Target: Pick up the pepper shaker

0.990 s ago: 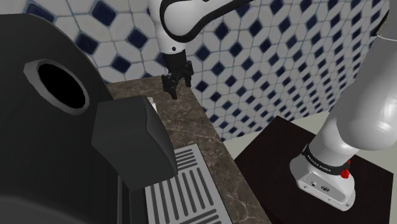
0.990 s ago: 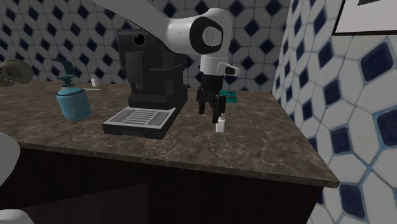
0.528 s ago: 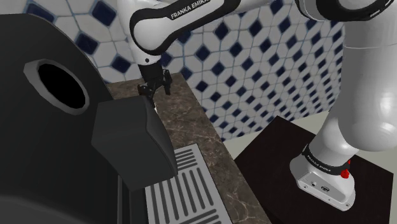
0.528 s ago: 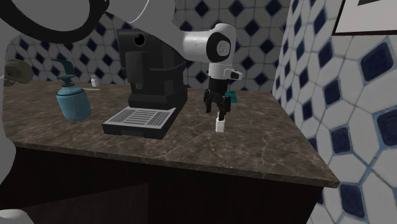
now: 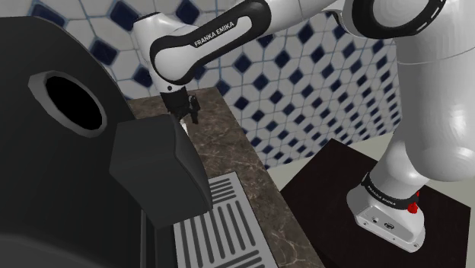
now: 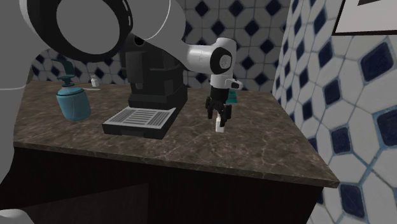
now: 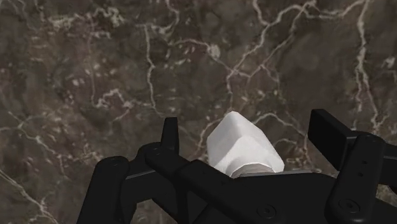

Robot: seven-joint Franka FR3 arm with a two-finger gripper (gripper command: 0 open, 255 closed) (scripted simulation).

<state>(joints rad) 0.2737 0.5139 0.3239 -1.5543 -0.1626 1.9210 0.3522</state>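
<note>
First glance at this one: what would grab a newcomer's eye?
The big black coffee machine looms at the shoulder view's left, in front of a blue-and-white tiled wall. On the dark marbled counter, a small white shaker stands inside the open black pincer, which hangs over it without touching it.

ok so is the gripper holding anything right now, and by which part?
Nothing is held. The white pepper shaker stands on the marble counter between the fingers of the open gripper, with a gap on each side; neither finger touches it.
</note>
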